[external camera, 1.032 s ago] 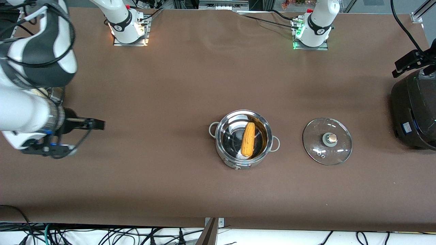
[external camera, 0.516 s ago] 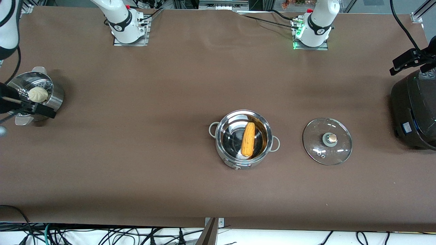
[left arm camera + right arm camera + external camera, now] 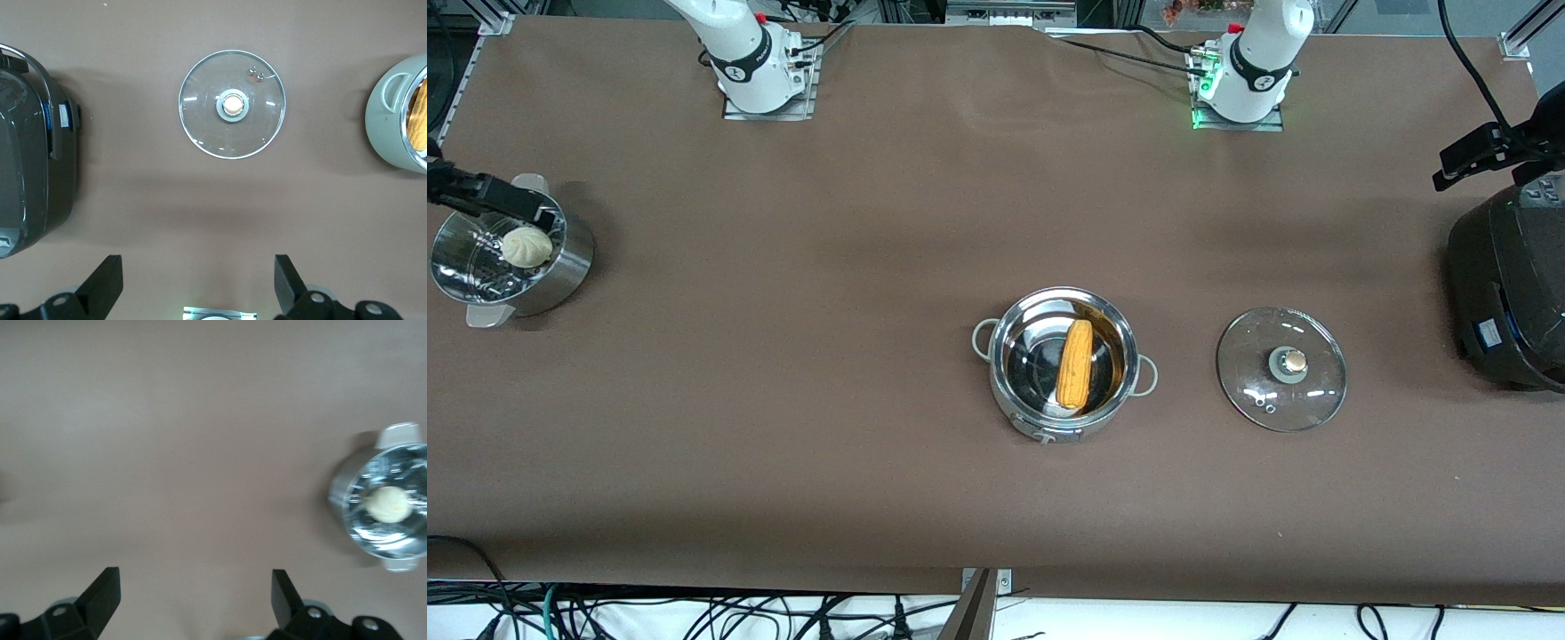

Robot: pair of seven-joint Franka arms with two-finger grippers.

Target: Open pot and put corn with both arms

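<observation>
The steel pot [image 3: 1024, 360] stands open mid-table with the yellow corn cob [image 3: 1075, 363] lying inside it. Its glass lid [image 3: 1281, 369] with a tan knob lies flat on the table beside it, toward the left arm's end. The left wrist view shows the lid [image 3: 232, 105], the pot's wall [image 3: 390, 117] and a sliver of corn [image 3: 420, 117]. My left gripper [image 3: 197, 283] is open and empty, up over the rice cooker's edge [image 3: 1463, 160]. My right gripper [image 3: 195, 597] is open and empty, over the steamer pot's rim [image 3: 511, 203].
A steel steamer pot [image 3: 569, 267] holding a white bun [image 3: 526, 246] stands at the right arm's end; it also shows in the right wrist view [image 3: 347, 490]. A large black rice cooker [image 3: 1507, 284] stands at the left arm's end and shows in the left wrist view [image 3: 30, 153].
My right arm has swung back toward its end of the table, uncovering the steamer pot. My left gripper has shifted slightly over the rice cooker. Pot, corn and lid have not moved.
</observation>
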